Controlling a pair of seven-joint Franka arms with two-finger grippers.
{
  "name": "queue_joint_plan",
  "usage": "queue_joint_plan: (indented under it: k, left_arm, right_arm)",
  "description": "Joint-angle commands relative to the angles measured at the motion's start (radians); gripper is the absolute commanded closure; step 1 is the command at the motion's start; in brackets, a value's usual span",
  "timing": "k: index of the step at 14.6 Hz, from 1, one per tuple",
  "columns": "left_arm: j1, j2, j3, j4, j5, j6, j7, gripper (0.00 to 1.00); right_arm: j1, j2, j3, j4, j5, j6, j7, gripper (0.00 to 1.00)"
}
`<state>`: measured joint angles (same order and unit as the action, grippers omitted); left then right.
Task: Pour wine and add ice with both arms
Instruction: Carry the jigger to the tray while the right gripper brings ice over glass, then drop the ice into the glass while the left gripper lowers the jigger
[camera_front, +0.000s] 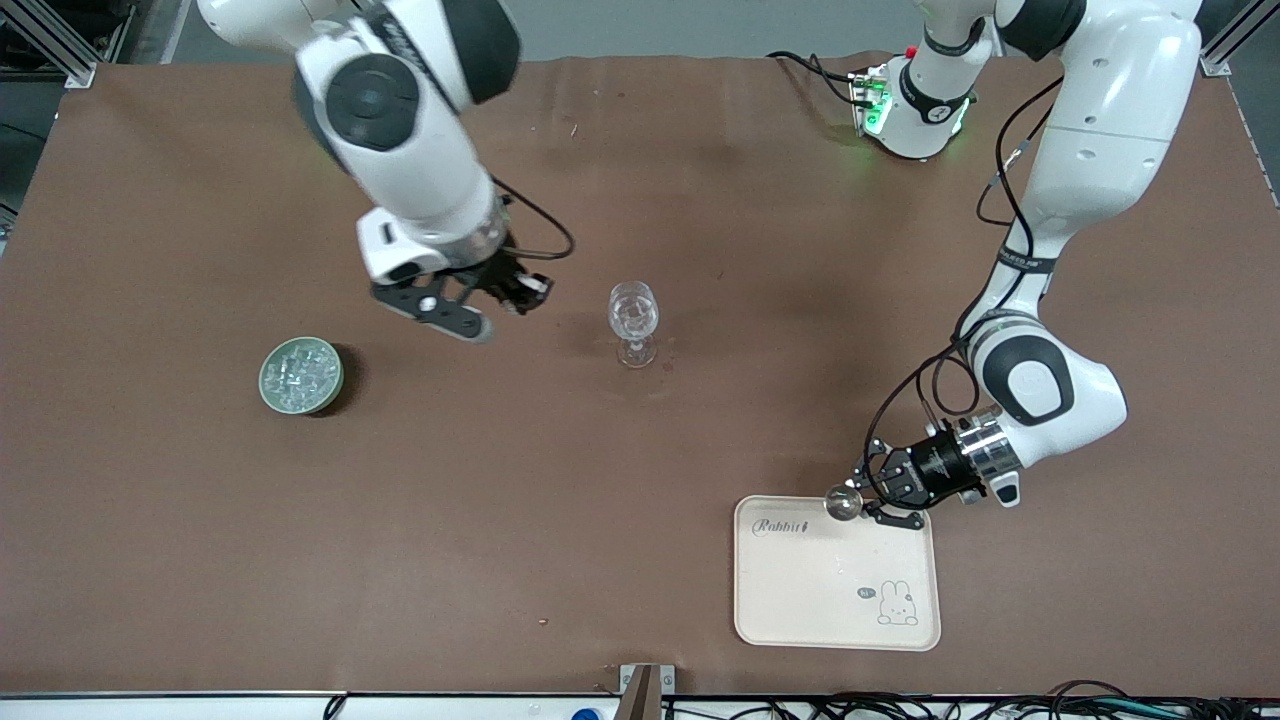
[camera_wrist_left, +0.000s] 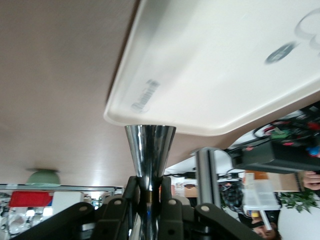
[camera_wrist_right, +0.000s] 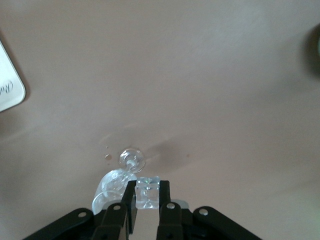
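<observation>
A clear stemmed glass (camera_front: 633, 318) stands mid-table. My right gripper (camera_front: 525, 292) is in the air beside it, toward the right arm's end, and is shut on one clear ice cube (camera_wrist_right: 148, 192). In the right wrist view the glass (camera_wrist_right: 117, 182) lies just under the fingertips (camera_wrist_right: 131, 192). A pale green round dish (camera_front: 300, 375) full of ice cubes (camera_front: 298, 372) sits toward the right arm's end. My left gripper (camera_front: 862, 495) is shut on a shiny metal measuring cup (camera_front: 843, 503), held upright over the corner of a cream tray (camera_front: 835, 590). The left wrist view shows the cup (camera_wrist_left: 150, 147) between the fingers (camera_wrist_left: 131, 192).
The cream tray (camera_wrist_left: 225, 65) with a rabbit print lies near the front camera, toward the left arm's end. A few small drops (camera_front: 668, 365) lie on the brown table by the glass foot. The green dish shows far off in the left wrist view (camera_wrist_left: 43, 177).
</observation>
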<state>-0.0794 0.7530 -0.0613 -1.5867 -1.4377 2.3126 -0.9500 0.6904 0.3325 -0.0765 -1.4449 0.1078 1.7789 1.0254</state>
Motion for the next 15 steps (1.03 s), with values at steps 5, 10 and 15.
queue_joint_plan:
  k: [5, 10, 15]
  left_arm:
    - [0.009, 0.127, 0.12, 0.068, -0.3, -0.128, 0.149, 0.96]
    - [0.018, 0.166, 0.141, 0.067, -0.421, -0.134, 0.201, 0.89]
    - [0.026, 0.167, 0.144, 0.039, -0.498, -0.176, 0.274, 0.0]
  right_arm:
    - [0.13, 0.105, -0.014, 0.014, 0.029, 0.129, 0.137, 0.98]
    - [0.159, 0.151, -0.014, 0.009, 0.07, 0.134, 0.142, 0.97]
    - [0.178, 0.175, -0.014, 0.004, 0.069, 0.125, 0.142, 0.95]
